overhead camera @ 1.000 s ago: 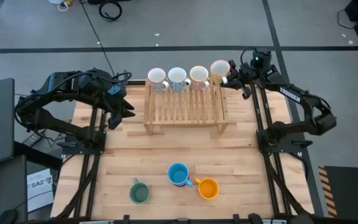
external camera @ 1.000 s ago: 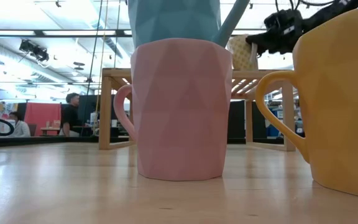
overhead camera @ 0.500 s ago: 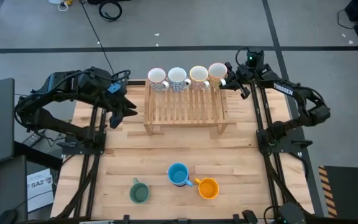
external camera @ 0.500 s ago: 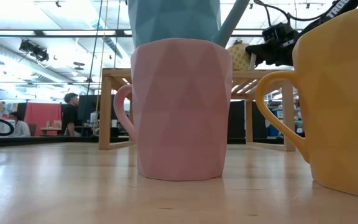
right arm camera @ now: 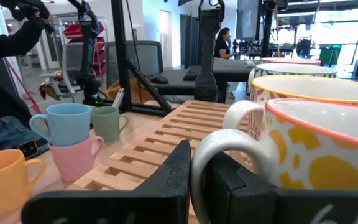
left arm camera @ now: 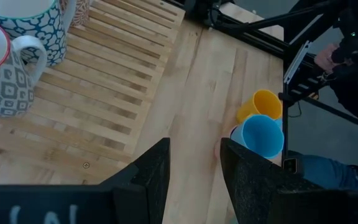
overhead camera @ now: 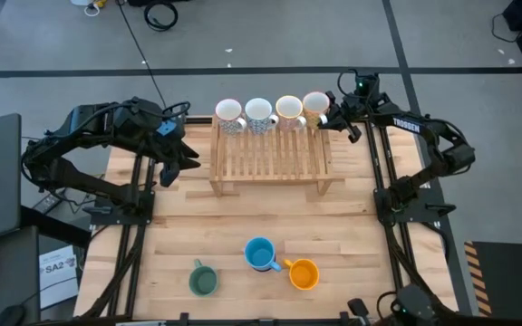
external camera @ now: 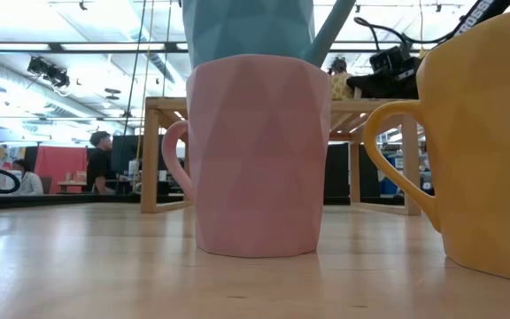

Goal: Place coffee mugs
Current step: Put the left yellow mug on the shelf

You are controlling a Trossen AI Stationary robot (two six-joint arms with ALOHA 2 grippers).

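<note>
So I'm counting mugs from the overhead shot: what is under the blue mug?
The blue ceramic mug is stacked on a pink faceted mug, upright on the wooden table. From overhead the blue one covers it completely; its inside cannot be seen.

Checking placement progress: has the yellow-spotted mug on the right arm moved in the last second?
Yes. The yellow-spotted white ceramic mug shifted left, closing on the neighbouring mug on the wooden slatted rack.

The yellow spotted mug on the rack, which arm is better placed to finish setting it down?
The right. The right gripper is already shut on the handle of the yellow-spotted mug, holding it at the wooden rack's right end beside three others. The left gripper is open, empty, off the rack's left side.
</note>
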